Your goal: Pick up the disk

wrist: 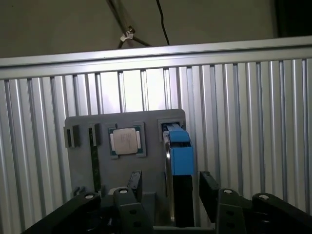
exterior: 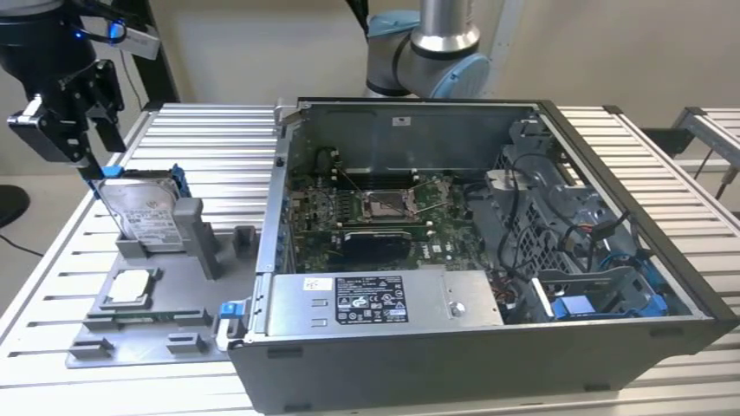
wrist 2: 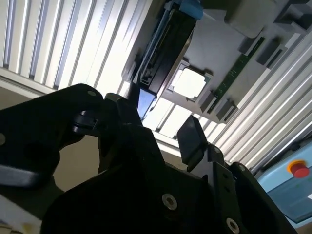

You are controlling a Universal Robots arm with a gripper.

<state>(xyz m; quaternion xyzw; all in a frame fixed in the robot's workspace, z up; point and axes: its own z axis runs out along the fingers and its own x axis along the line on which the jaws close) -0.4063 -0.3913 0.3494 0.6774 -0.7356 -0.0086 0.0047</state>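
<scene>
Matt metal disk (exterior: 148,215), blue plastic bracket (wrist: 179,155)

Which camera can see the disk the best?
The exterior view: the disk stands upright in the grey holder, its labelled face and blue bracket in plain sight. In the first wrist view you see its thin blue edge end-on; in the second wrist view, its dark side.

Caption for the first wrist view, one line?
Open gripper above the disk standing on edge in a grey fixture, beside a square chip.
</scene>
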